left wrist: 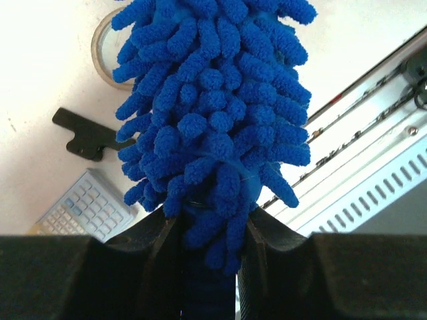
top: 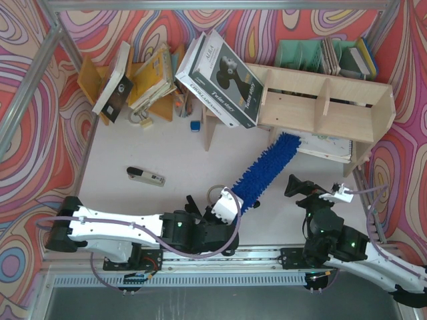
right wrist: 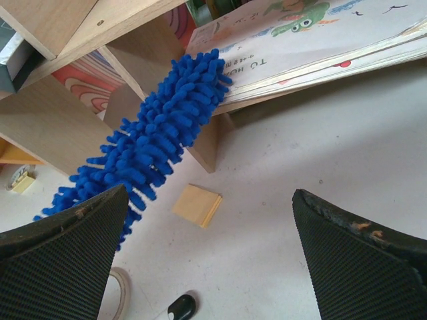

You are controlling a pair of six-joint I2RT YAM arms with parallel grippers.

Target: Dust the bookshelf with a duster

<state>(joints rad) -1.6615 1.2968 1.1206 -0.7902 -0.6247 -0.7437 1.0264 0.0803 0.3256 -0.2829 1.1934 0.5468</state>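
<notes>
The duster [top: 267, 168] stretches in a slant from the middle of the bench [top: 167, 147] up and to the right, its fluffy blue head reaching into the lower tier of the bookshelf [top: 320, 100], where the tip rests on the near edge of a picture book [right wrist: 313, 33] lying flat there. The left hand [left wrist: 210, 233] is clamped on the duster's base, blue tufts bulging between its black fingers [left wrist: 150, 240]. The bookshelf stands at the far right of the bench, with a large black-and-white box [top: 223, 70] leaning at its left end and a teal file organizer [top: 300, 53] behind it. The right hand [right wrist: 210, 260] hovers well above the bench in front of the shelf with its fingers spread wide apart, gripping nothing, just to the right of the duster. A small yellow square pad [right wrist: 197, 205] lies on the bench below the blue head, and a tape roll [left wrist: 107, 50] and a calculator [left wrist: 83, 207] lie near the left hand.
</notes>
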